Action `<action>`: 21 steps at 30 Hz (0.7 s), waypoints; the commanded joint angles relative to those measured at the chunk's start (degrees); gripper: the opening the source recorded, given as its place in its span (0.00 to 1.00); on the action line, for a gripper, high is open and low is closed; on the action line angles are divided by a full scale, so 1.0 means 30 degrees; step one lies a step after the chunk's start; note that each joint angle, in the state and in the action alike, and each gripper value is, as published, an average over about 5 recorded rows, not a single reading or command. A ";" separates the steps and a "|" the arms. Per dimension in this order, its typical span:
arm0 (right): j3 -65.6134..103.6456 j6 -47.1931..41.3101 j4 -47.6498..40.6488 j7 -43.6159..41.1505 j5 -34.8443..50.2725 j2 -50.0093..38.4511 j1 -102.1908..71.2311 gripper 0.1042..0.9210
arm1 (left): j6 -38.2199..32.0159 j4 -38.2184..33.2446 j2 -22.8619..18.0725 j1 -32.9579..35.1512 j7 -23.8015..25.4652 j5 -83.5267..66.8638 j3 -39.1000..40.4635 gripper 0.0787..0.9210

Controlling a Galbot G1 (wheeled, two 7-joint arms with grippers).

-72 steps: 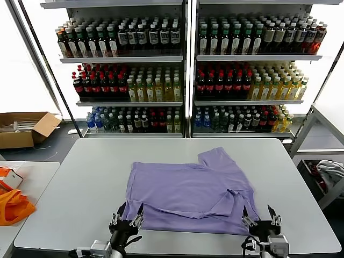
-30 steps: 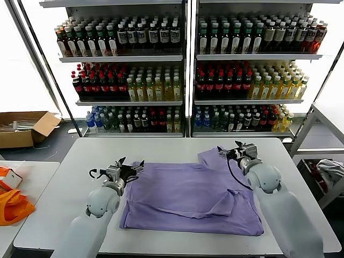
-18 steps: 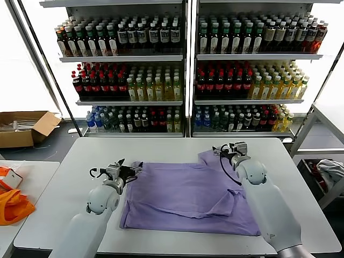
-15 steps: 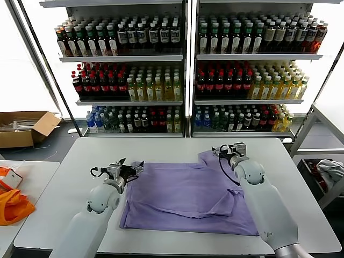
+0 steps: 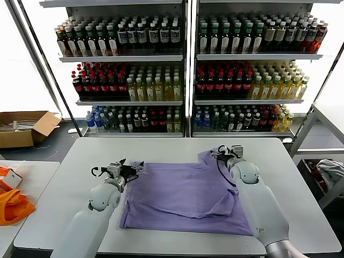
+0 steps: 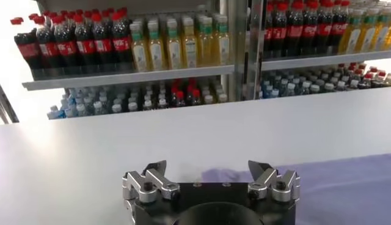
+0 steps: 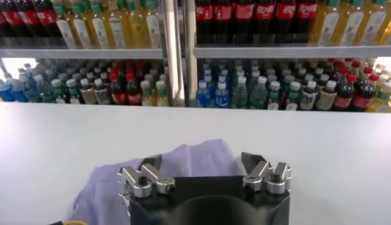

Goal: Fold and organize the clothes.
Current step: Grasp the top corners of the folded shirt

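Observation:
The lavender T-shirt (image 5: 185,193) lies spread plain side up on the white table (image 5: 75,161), one sleeve folded over at its right. My left gripper (image 5: 119,170) is open over the shirt's far left corner; in the left wrist view (image 6: 211,173) purple cloth (image 6: 342,183) lies between and beyond the jaws. My right gripper (image 5: 226,153) is open over the far right sleeve; in the right wrist view (image 7: 201,165) the sleeve's end (image 7: 183,156) lies between the jaws.
Shelves of bottled drinks (image 5: 185,75) stand behind the table. A cardboard box (image 5: 24,129) sits on the floor at left. An orange bag (image 5: 12,207) lies on a side table at left. A whitish-grey bundle (image 5: 330,172) sits at right.
Both arms came down from above the table's near edge and reached to the shirt's far corners. Over the last second the right gripper moved left along the sleeve; the left barely moved.

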 commanded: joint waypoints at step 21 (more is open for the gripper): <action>0.0069 -0.0396 0.0448 0.0350 -0.0104 0.0168 -0.0879 0.58 | 0.0137 -0.0064 -0.0084 0.0715 0.0308 -0.0034 0.0256 0.24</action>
